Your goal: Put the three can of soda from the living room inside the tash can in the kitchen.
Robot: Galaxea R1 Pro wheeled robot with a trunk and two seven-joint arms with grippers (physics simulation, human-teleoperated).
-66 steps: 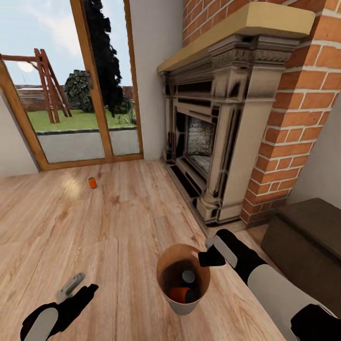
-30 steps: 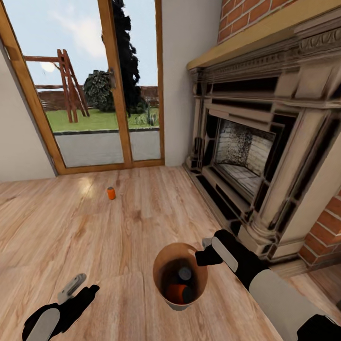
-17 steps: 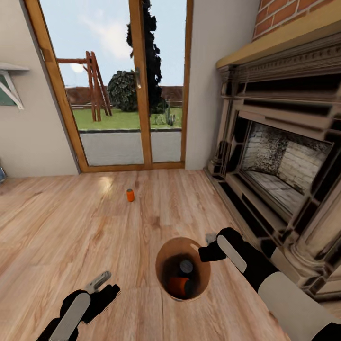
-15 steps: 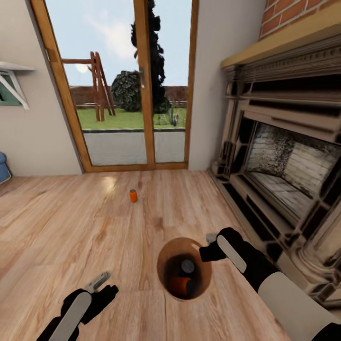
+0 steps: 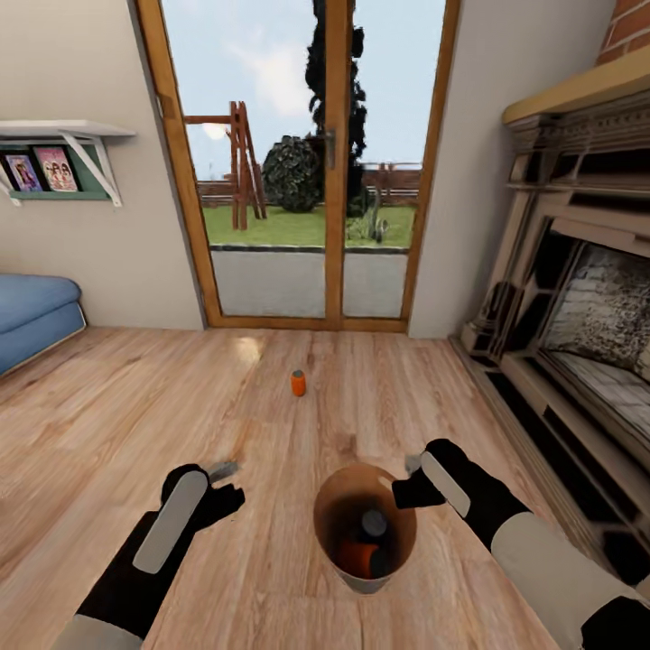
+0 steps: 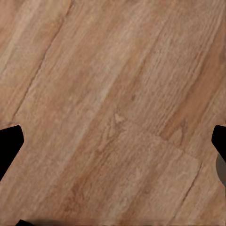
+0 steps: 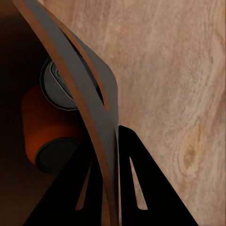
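On the wood floor (image 5: 108,406) of the living room, facing wood-framed glass doors (image 5: 325,181), w/ stone fireplace (image 5: 578,298) at the robot's right and a blue sofa (image 5: 32,311) plus wall shelf (image 5: 63,135) at its left.

Trash can (image 5: 366,578): upright, grey-white outside, dark inside, just ahead of the robot. Right tool (image 5: 408,477) pinches its rim; right wrist view shows the rim wall (image 7: 80,80) running between the black fingers (image 7: 136,183), one inside, one outside, pressed onto it.

Contents: one orange can (image 5: 357,558) lying low in the can; a dark can w/ silvery top (image 5: 374,524) beside it, touching or nearly so. Wrist view confirms both, orange can (image 7: 44,127) and silvery top (image 7: 59,87); the dark can's colour band cannot be made out there.

Third can: orange soda can (image 5: 298,383) upright on the floor, well apart from the trash can, between it and the doors.

Left tool (image 5: 221,483): over bare floor, holding nothing. Wrist view shows the finger tips (image 6: 9,146) at opposite edges, spread wide, planks (image 6: 113,113) between.
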